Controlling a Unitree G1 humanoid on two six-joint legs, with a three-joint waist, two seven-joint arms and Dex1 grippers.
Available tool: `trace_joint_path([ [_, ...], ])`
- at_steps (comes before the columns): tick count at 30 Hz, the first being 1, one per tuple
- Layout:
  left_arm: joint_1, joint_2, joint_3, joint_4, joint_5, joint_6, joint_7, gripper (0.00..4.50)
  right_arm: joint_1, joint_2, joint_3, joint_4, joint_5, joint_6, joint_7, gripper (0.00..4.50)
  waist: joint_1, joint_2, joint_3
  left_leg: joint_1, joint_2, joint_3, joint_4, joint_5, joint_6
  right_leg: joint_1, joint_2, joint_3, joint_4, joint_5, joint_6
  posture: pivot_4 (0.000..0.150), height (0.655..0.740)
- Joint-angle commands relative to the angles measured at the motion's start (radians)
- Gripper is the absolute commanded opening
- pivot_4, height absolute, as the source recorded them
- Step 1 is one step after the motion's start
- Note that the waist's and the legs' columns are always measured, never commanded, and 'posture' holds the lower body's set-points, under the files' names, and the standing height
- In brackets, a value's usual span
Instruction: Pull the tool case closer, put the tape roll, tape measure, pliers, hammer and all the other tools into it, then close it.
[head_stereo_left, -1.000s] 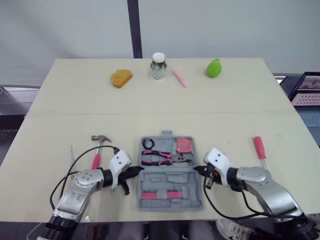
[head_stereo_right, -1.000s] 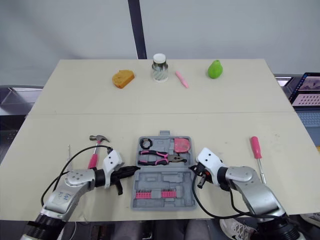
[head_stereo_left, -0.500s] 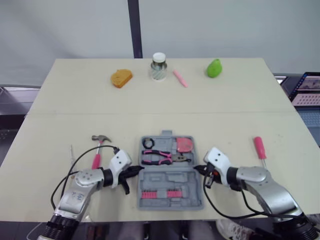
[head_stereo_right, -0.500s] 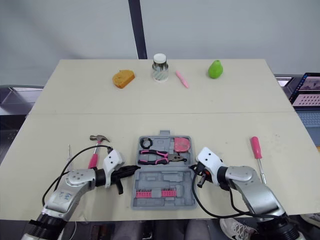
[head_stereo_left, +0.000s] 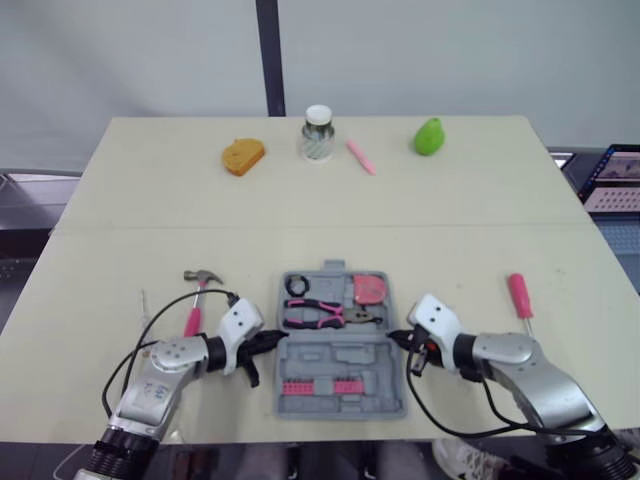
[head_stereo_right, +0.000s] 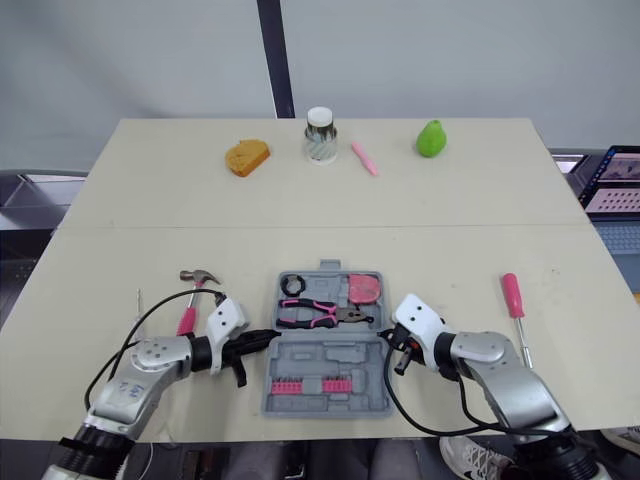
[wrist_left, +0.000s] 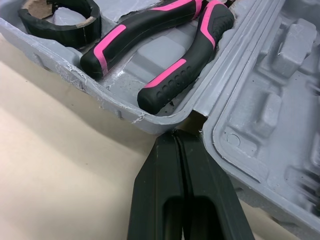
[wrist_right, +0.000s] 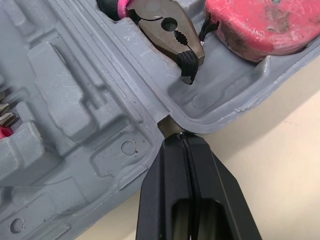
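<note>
The left hand (head_stereo_left: 270, 342) and right hand (head_stereo_left: 396, 339), each with fingers pressed together, push on the 2 hinge ends of the tool case (head_stereo_left: 340, 356), likely squeezing it to drag it closer.

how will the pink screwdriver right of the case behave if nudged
The screwdriver lies flat on the table; its rounded pink handle would probably let it roll sideways. It looks rigid, and the thin shaft may be hard to pinch.

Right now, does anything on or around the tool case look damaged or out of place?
Yes. The tool case rim beside the pliers handles is chipped and ragged, with frayed plastic slivers. The hammer and the pink screwdriver lie outside it on the table.
</note>
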Motion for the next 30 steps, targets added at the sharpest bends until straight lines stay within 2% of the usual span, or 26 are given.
trace_joint_path([
  [1,-0.014,-0.014,-0.001,-0.013,-0.008,-0.028,-0.001,0.06,-0.013,0.013,-0.006,-0.028,0.017,-0.009,-0.001,0.00,0.000,0.000,0.000,0.000,0.000,0.000,0.000,0.000,0.000,0.000,0.000,0.000,0.000,0.000,0.000,0.150,0.6950],
  [30,-0.024,-0.015,0.004,-0.007,-0.007,-0.025,0.000,0.06,-0.030,0.027,0.003,-0.011,0.014,-0.016,0.001,0.00,0.000,0.000,0.000,0.000,0.000,0.000,0.000,0.000,0.000,0.000,0.000,0.000,0.000,0.000,0.000,0.150,0.6950],
])
